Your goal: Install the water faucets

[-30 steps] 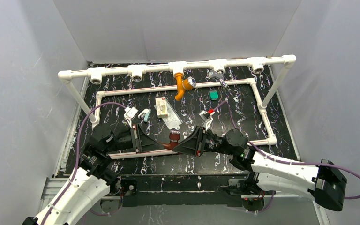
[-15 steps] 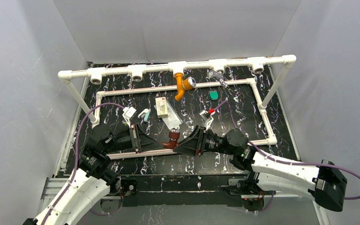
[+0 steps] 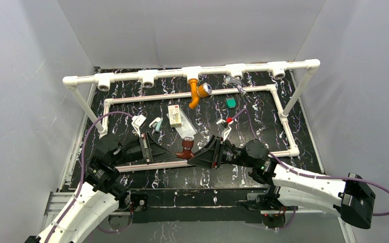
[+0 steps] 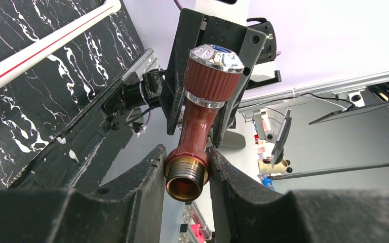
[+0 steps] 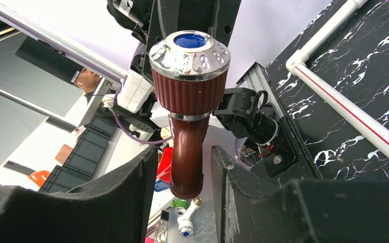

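Observation:
The dark reddish-brown faucet (image 3: 186, 148) hangs above the table's near middle, between both grippers. My left gripper (image 3: 174, 153) is shut on its brass threaded end (image 4: 185, 177), with the silver knob (image 4: 216, 56) pointing away. My right gripper (image 3: 196, 155) straddles the curved spout (image 5: 187, 152). Its jaws stand open with a small gap on each side. The blue-capped knob (image 5: 190, 50) faces the right wrist camera. The orange faucet (image 3: 198, 92) hangs from the middle tee of the white pipe frame (image 3: 147, 76).
A small green block (image 3: 230, 102) and a silvery part (image 3: 234, 82) lie at the back right. A small box (image 3: 174, 115) and a clear bag (image 3: 185, 129) lie mid-table. The frame's near rail (image 3: 142, 166) runs under the grippers.
The brown faucet and both gripper tips have hardly moved. The arms have otherwise held their places.

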